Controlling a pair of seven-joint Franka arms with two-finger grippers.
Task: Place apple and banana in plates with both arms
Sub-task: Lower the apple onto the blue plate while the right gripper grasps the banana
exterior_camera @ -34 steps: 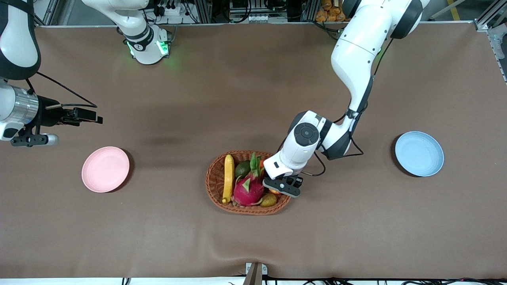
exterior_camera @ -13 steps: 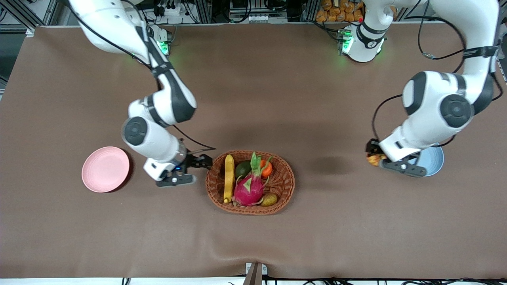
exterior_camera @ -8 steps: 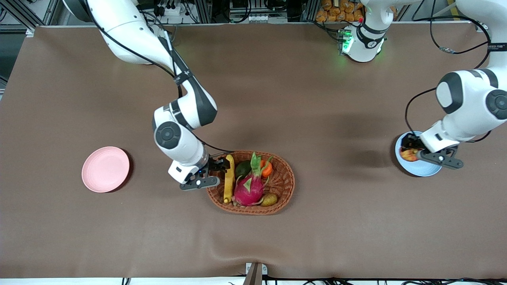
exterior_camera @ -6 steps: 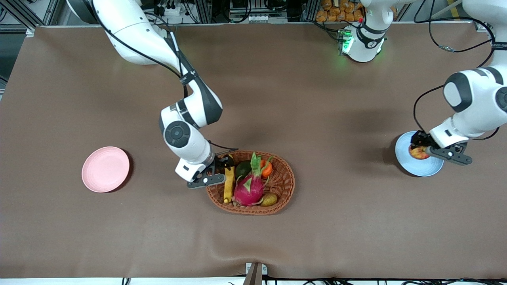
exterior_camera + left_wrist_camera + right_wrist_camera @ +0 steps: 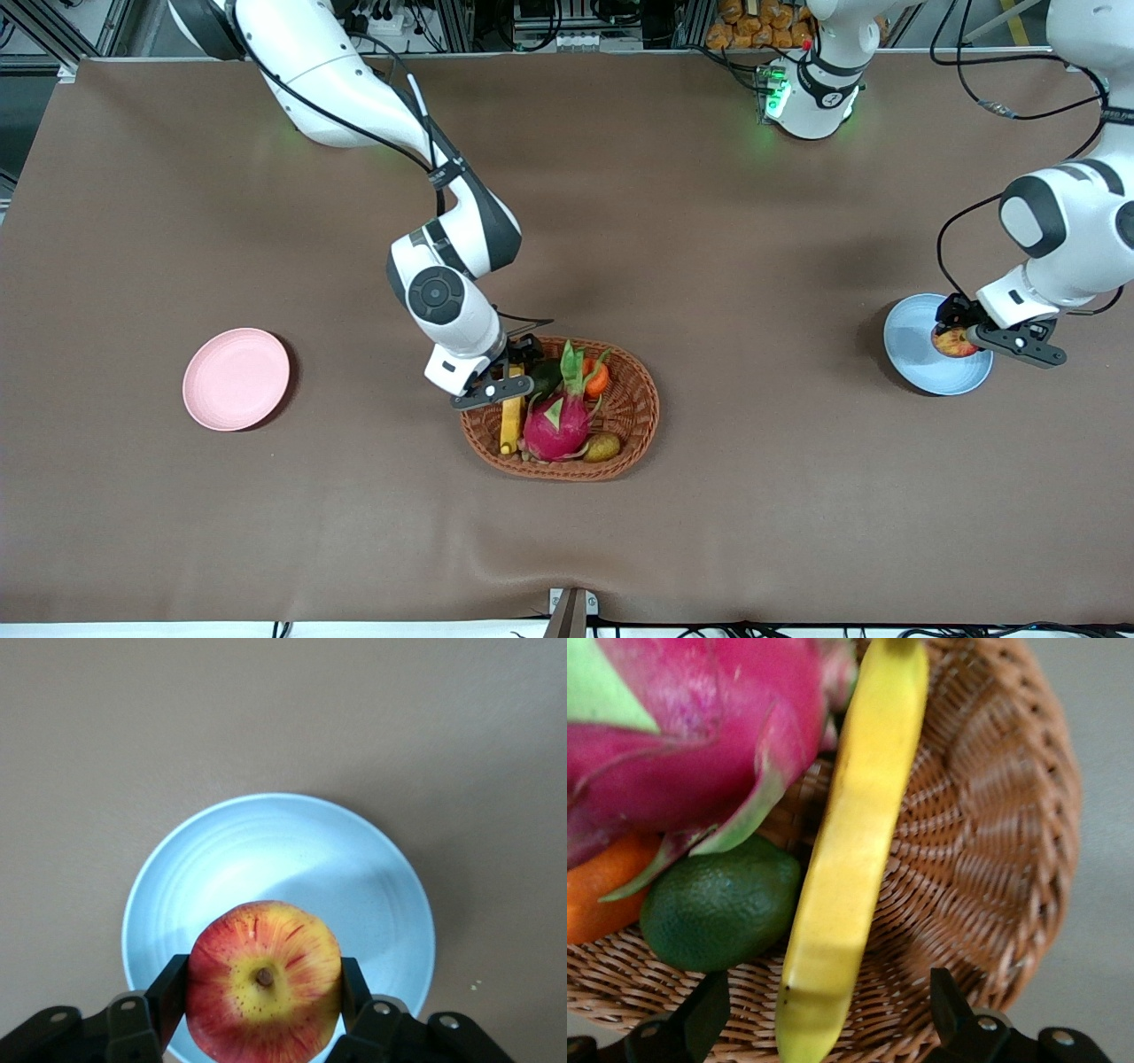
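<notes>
1. While both arms work over the brown cloth-covered table (image 5: 354,532), the oval brown wicker basket (image 5: 620,461) sits nearest the front camera, about midway between the two plates.
2. Inside that basket, the long, nearly straight yellow banana (image 5: 510,425) lies along the side toward the right arm's end of the table, beside a bright pink dragon fruit with green scales (image 5: 556,425), a dark green round fruit (image 5: 718,904), a small orange fruit (image 5: 597,377) and a brownish-yellow pear-like fruit (image 5: 602,447).
3. Above the banana's farther end hangs the right gripper (image 5: 512,368), its black fingers (image 5: 700,1014) spread wide, one on each side of the banana with gaps between; it grips nothing.
4. Toward the right arm's end, the round pale pink plastic plate (image 5: 236,379) lies on the table, well apart from the basket.
5. Toward the left arm's end, the round light blue plastic plate (image 5: 912,354) lies slightly farther from the camera than the basket.
6. Over the blue plate, the left gripper (image 5: 957,330) has its fingers (image 5: 168,992) clamped on the small round red apple with yellow patches (image 5: 264,983), one pad pressed to each side, stem end toward the wrist camera.
</notes>
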